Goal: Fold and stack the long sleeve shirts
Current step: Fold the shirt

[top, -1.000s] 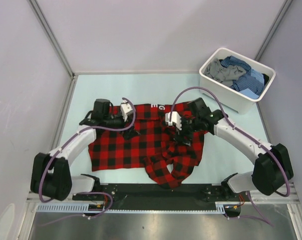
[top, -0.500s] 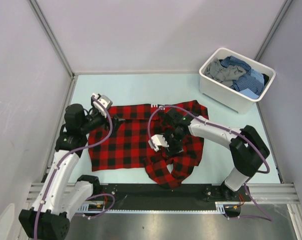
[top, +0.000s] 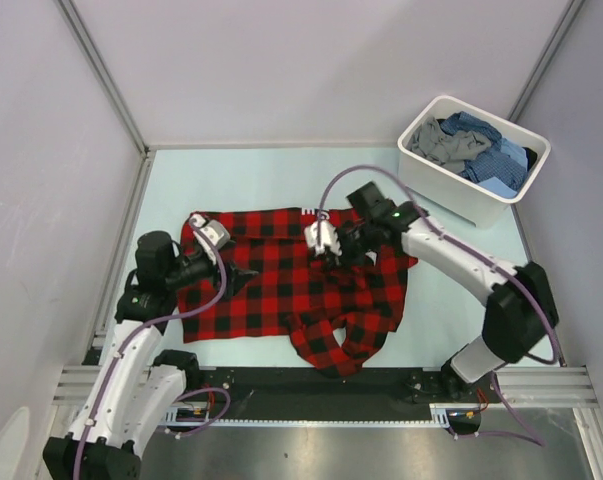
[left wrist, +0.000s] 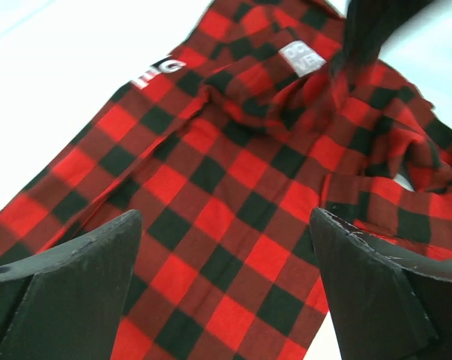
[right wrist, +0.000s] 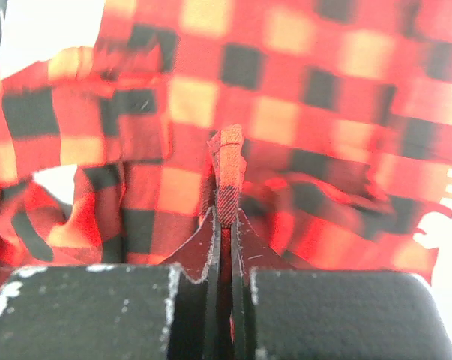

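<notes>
Your right gripper (right wrist: pixel 224 225) clamps a shirt (top: pixel 271 290) fold; left gripper (left wrist: pixel 224 217) gapes wide over it. The white print (left wrist: pixel 157 73) shows a "G"; the tub (top: pixel 451 195) sits beyond.

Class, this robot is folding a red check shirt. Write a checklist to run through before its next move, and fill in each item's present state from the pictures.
1. Right gripper shut on the red-and-black check shirt: ok, a ridge of cloth is pinched between its jaws.
2. Left gripper free: ok, its jaws are wide open over the shirt and hold nothing.
3. Shirt lying flat: not ok, its near right part is bunched.
4. Number of layers in the pinch: cannot tell.
5. White tub of other shirts out of the way: ok, it stands apart at the far right.
</notes>
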Controlling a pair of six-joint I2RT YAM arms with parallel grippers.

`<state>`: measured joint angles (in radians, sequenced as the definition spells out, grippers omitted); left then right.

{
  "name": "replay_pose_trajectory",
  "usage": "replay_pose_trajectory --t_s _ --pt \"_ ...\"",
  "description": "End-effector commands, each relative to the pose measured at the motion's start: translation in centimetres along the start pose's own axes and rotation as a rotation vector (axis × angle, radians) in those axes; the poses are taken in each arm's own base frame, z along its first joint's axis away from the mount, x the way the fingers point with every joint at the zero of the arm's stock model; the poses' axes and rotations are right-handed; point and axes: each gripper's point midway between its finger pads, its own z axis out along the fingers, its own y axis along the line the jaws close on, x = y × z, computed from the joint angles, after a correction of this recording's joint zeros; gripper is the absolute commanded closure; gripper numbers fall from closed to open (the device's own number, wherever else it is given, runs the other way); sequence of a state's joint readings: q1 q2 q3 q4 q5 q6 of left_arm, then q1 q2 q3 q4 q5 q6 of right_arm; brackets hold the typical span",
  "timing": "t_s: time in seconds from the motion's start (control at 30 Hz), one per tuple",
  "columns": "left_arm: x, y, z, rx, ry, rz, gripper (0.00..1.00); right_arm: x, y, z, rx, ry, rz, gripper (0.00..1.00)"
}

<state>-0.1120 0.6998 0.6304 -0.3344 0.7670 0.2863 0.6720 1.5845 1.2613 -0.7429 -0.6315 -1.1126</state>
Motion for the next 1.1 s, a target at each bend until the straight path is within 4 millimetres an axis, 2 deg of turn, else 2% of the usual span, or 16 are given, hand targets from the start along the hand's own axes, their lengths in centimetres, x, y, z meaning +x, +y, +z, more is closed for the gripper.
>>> replay_pose_trajectory --t_s 0.0,0.03,0.1,0.13,0.2,0.3,0.37,0.43,0.57,0.83,0.93,0.97,1.07 --pt "-2.5 -2.1 1.7 0.140 -0.107 0.158 0.01 -6.2 -2.4 -4.7 0.102 -0.303 0.114 1.00" --pt "-2.4 -2.2 2.3 0.159 -0.100 0.155 0.01 -7.0 -3.2 -5.4 0.137 -0.341 0.110 1.00" --pt "-4.0 -3.0 3.1 0.194 -0.135 0.189 0.01 -8.0 -3.0 -6.5 0.144 -0.406 0.171 1.00" --pt "-4.3 -3.2 3.5 0.213 -0.137 0.186 0.01 -8.8 -4.0 -7.2 0.192 -0.446 0.144 1.00" --pt "-6.0 -4.2 4.1 0.248 -0.168 0.198 0.01 -9.9 -4.1 -8.4 0.223 -0.504 0.188 1.00" --pt "-7.2 -5.5 4.9 0.304 -0.183 0.218 0.00 -11.5 -4.6 -9.6 0.266 -0.594 0.202 1.00" --pt "-7.9 -5.7 5.4 0.310 -0.195 0.215 0.01 -12.8 -4.7 -10.6 0.299 -0.643 0.159 1.00" --pt "-9.7 -5.4 5.6 0.289 -0.252 0.229 0.01 -13.6 -4.5 -11.3 0.308 -0.671 0.149 1.00" --pt "-11.8 -5.1 6.6 0.286 -0.298 0.259 0.01 -14.6 -4.3 -11.8 0.311 -0.706 0.142 1.00" --pt "-14.2 -6.9 7.6 0.375 -0.324 0.328 0.01 -15.7 -2.9 -12.0 0.322 -0.719 0.060 1.00" --pt "-14.6 -8.4 7.2 0.457 -0.293 0.343 0.19 -16.5 -2.3 -12.0 0.330 -0.721 0.013 1.00" --pt "-14.5 -8.7 6.9 0.475 -0.260 0.353 0.31 -16.8 -2.3 -12.2 0.341 -0.724 0.006 1.00" --pt "-14.2 -9.9 6.0 0.495 -0.219 0.399 0.44 -17.9 -1.9 -12.7 0.359 -0.744 -0.025 1.00"
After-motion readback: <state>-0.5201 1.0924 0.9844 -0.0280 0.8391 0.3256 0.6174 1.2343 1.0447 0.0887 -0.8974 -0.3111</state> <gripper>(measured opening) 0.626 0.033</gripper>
